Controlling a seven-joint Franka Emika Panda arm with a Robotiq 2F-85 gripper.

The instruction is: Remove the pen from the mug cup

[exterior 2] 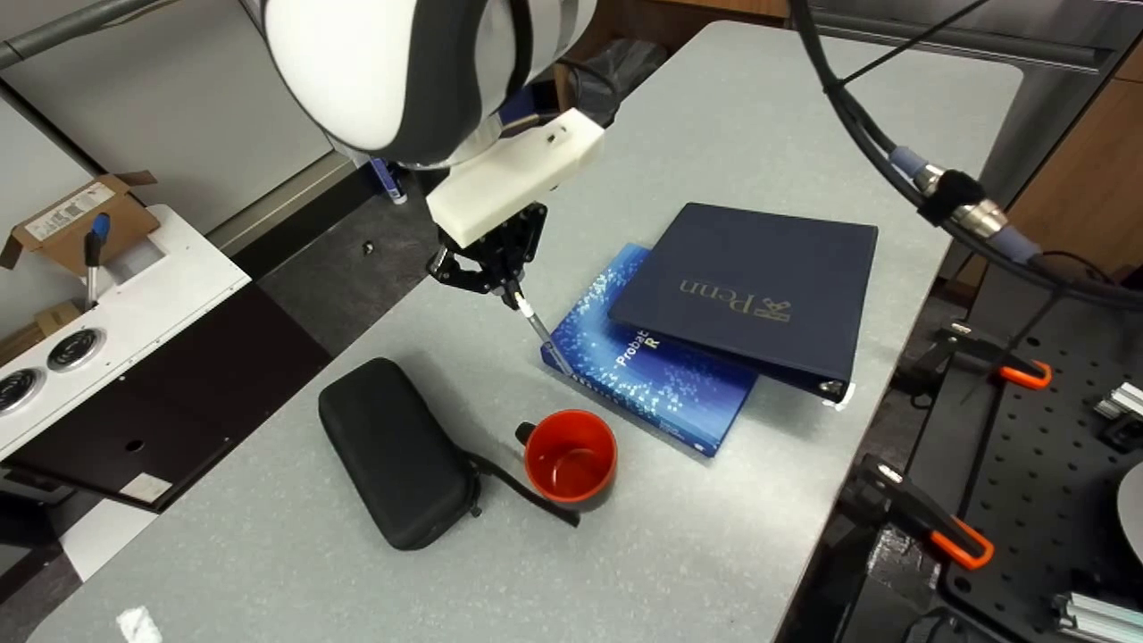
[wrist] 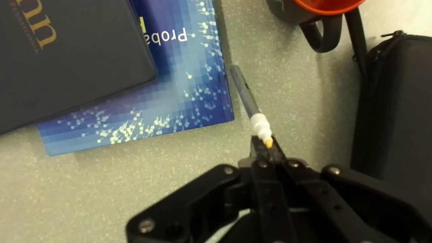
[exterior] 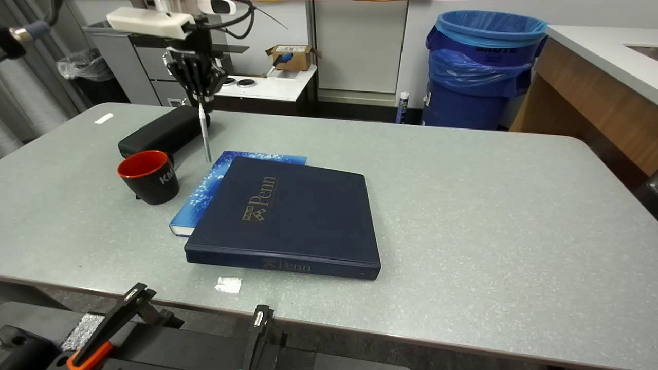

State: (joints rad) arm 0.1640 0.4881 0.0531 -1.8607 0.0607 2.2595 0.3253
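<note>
Pen [exterior: 205, 134] clamped in gripper [wrist: 266, 145], outside mug cup [exterior: 154, 186]

Grip: the gripper is narrow, its fingertips [wrist: 259, 148] drawn together on the pen's white end.

Location: the pen is above the table [exterior: 488, 216], just beside the blue book [exterior 2: 585, 330] and between it and the black case [exterior 2: 393, 451]; it is apart from the mug cup.

Orientation: the long axis leads steeply down from the fingertips, white end up, grey end down. In an exterior view, the pen [exterior: 205, 134] is near vertical, its lower end set slightly to the right. In an exterior view, the pen [exterior 2: 545, 338] slants down to the right, its lower end overlapping the edge of the blue book. In the wrist view, the pen [wrist: 248, 98] points up and to the left, alongside the blue book. Contact between the lower end and the surface beneath cannot be confirmed.

View differences: the wrist view alone shows a yellow tip on the white end. In an exterior view, the mug cup [exterior: 154, 186] bears the letters "KM". In an exterior view, the mug cup [exterior 2: 580, 438] is seen down to its red floor, and the strap [exterior 2: 511, 480] of the black case runs beside it.
</note>
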